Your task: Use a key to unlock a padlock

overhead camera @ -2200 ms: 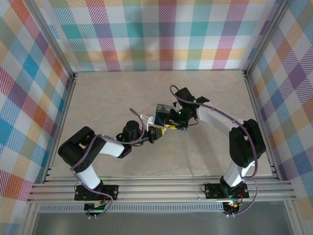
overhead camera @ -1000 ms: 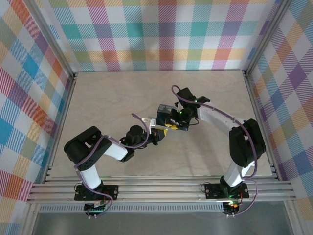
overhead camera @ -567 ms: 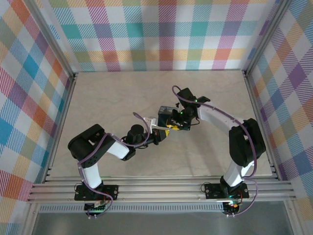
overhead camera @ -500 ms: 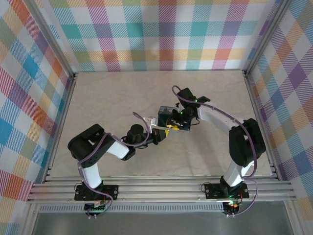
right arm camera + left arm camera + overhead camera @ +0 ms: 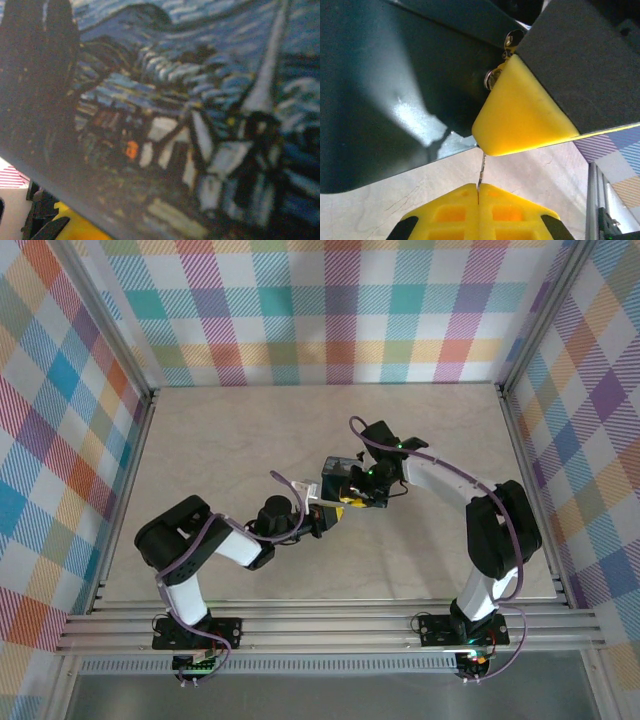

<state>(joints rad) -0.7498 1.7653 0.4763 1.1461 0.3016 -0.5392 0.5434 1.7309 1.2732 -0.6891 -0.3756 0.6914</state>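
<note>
Your left gripper (image 5: 478,196) pinches the key (image 5: 481,173) just below the tin (image 5: 390,85).
Its two yellow fingers are pressed tight together with the thin grey key clamped in the seam. The blade points up at the rounded tip of a yellow finger (image 5: 520,115) of your right gripper (image 5: 362,490); you cannot tell whether they touch. That finger lies flat against the dark side of the tin, which the right gripper clamps at mid-table (image 5: 200,440), the painted face close against its wrist camera. Small shiny metal bits (image 5: 493,78) sit at the tin's side just above the yellow finger; you cannot tell whether they are the padlock.
</note>
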